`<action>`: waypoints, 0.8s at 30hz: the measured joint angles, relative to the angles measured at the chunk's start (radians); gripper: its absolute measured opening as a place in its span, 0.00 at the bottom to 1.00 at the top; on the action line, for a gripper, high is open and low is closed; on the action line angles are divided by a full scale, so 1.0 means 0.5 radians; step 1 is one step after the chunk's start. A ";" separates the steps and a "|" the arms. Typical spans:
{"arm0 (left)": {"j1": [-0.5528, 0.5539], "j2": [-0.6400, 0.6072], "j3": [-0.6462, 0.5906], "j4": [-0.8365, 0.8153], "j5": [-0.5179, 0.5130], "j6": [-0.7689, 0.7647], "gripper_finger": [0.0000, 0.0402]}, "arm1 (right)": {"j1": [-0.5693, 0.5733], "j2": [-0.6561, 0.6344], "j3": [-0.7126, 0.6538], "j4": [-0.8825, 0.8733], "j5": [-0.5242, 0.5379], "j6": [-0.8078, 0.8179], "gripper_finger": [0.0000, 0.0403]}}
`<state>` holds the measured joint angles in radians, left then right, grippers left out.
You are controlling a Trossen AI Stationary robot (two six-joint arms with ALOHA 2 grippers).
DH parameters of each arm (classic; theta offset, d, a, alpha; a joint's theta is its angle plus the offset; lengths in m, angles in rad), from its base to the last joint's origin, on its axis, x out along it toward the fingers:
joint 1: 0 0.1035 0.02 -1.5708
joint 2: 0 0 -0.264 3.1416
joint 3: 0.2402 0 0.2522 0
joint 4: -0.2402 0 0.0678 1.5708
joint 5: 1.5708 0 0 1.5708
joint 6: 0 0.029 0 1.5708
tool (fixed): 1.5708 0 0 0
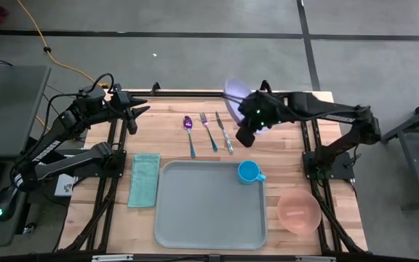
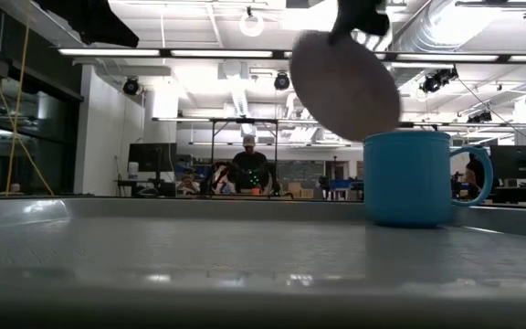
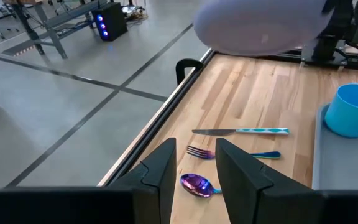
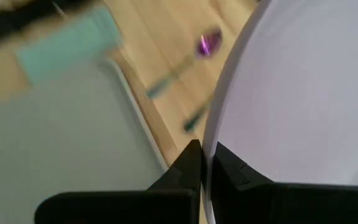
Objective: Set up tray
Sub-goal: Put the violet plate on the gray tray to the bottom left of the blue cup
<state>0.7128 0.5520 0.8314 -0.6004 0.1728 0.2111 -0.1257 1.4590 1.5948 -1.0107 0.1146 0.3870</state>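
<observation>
The pale grey-blue tray lies flat on the near middle of the table, and a blue cup stands in its far right corner. The round lavender plate is in the air beyond the tray's far right corner, tilted on edge. My right gripper is shut on its rim. My left gripper waits open above the table's far left part, touching nothing. My right gripper pinches the lavender plate's rim between its two fingers, one on each face of the plate. The plate is lifted clear of the table and stands tilted on edge, reaching out beyond the fingers.
A purple-bowled spoon, a fork and a knife lie side by side on the wood beyond the tray. A teal folded cloth lies left of the tray, and a pink bowl sits to its right.
</observation>
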 joint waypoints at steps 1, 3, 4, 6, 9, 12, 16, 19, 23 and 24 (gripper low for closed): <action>0.000 0.000 0.000 0.003 0.000 0.000 0.36 | 0.005 0.022 0.096 -0.004 0.002 -0.014 0.00; 0.000 0.000 0.000 0.007 0.000 -0.009 0.36 | 0.023 0.075 0.291 -0.005 0.002 -0.046 0.00; 0.000 0.000 0.000 0.006 0.000 -0.014 0.36 | 0.039 0.111 0.391 -0.005 -0.002 -0.062 0.00; 0.000 0.000 0.000 0.005 0.000 -0.014 0.36 | 0.080 0.181 0.590 -0.017 -0.031 -0.092 0.00; 0.000 0.000 0.000 0.004 0.000 -0.014 0.36 | 0.188 0.309 0.880 -0.044 -0.098 -0.135 0.00; 0.000 0.000 0.000 0.001 0.000 -0.014 0.36 | 0.322 0.458 1.133 -0.048 -0.263 -0.201 0.00; 0.001 0.000 0.000 -0.003 0.000 -0.014 0.36 | 0.499 0.663 1.429 -0.166 -0.419 -0.215 0.00; 0.000 0.000 0.000 -0.003 0.000 -0.006 0.36 | 0.609 0.784 1.522 -0.314 -0.446 -0.182 0.00; 0.000 0.000 0.000 -0.002 0.000 0.004 0.36 | 0.734 0.821 1.319 -0.331 -0.419 -0.033 0.00; 0.000 0.000 0.000 -0.004 0.000 0.012 0.36 | 0.767 0.822 1.266 -0.327 -0.382 0.016 0.00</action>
<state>0.7128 0.5518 0.8314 -0.6022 0.1730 0.2172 0.2578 1.8702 2.2277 -1.1744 -0.0761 0.3949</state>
